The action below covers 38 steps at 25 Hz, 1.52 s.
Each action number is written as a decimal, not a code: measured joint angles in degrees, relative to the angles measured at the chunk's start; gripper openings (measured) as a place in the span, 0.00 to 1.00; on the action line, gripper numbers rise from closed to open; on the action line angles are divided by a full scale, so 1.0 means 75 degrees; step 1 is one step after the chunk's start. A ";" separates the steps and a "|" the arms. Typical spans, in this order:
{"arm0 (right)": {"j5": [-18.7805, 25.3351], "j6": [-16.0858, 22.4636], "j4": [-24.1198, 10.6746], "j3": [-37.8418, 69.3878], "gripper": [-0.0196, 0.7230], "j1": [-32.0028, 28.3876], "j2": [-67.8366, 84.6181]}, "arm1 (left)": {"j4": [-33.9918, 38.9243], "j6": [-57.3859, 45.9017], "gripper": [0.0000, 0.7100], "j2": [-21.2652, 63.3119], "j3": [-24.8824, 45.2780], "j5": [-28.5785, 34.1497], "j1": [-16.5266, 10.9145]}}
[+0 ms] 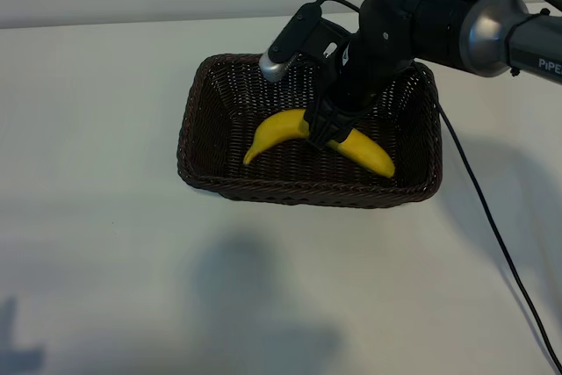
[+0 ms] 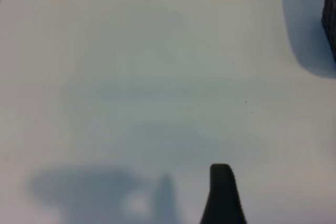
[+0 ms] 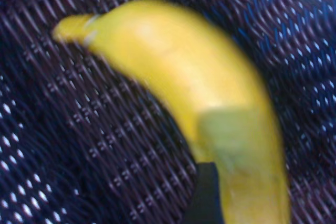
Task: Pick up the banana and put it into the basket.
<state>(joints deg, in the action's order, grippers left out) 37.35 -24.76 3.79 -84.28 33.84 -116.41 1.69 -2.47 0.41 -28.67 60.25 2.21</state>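
Observation:
The bright-yellow banana [image 1: 274, 132] lies on the floor of the dark-brown wicker basket [image 1: 307, 192], its ends pointing toward the front corners. My right gripper [image 1: 327, 133] reaches down into the basket and straddles the banana's middle, its jaws open around it. In the right wrist view the banana [image 3: 199, 77] fills the frame over the weave of the basket [image 3: 79, 129], with one black finger [image 3: 206, 198] right beside it. The left arm is off by itself over bare table. Only one of its fingers [image 2: 223, 192] shows, with nothing near it.
The right arm's black cable [image 1: 492, 226] trails across the white table to the right of the basket. A corner of the basket [image 2: 329, 19] shows at the edge of the left wrist view. White table surrounds the basket on all sides.

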 joint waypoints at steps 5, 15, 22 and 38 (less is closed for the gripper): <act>0.1705 0.0965 0.0000 -0.0960 0.90 0.0000 0.0000 | 0.0000 0.0000 0.76 0.0000 0.0000 0.0000 0.0000; 0.3303 0.2670 -0.0233 -0.2602 0.85 -0.1125 0.0000 | 0.0000 0.0000 0.76 0.0000 0.0000 0.0000 0.0000; 0.3561 0.2847 -0.0396 -0.2602 0.84 -0.3180 -0.0008 | 0.0000 0.0000 0.76 0.0000 0.0000 0.0000 0.0000; 0.4265 0.2926 -0.0423 -0.2058 0.84 -0.6212 0.0325 | 0.0000 0.0018 0.76 0.0000 0.0000 0.0000 0.0000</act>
<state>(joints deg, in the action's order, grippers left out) 69.33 -2.81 0.61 -99.71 -12.75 -113.98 1.69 -2.33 0.41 -28.67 60.25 2.21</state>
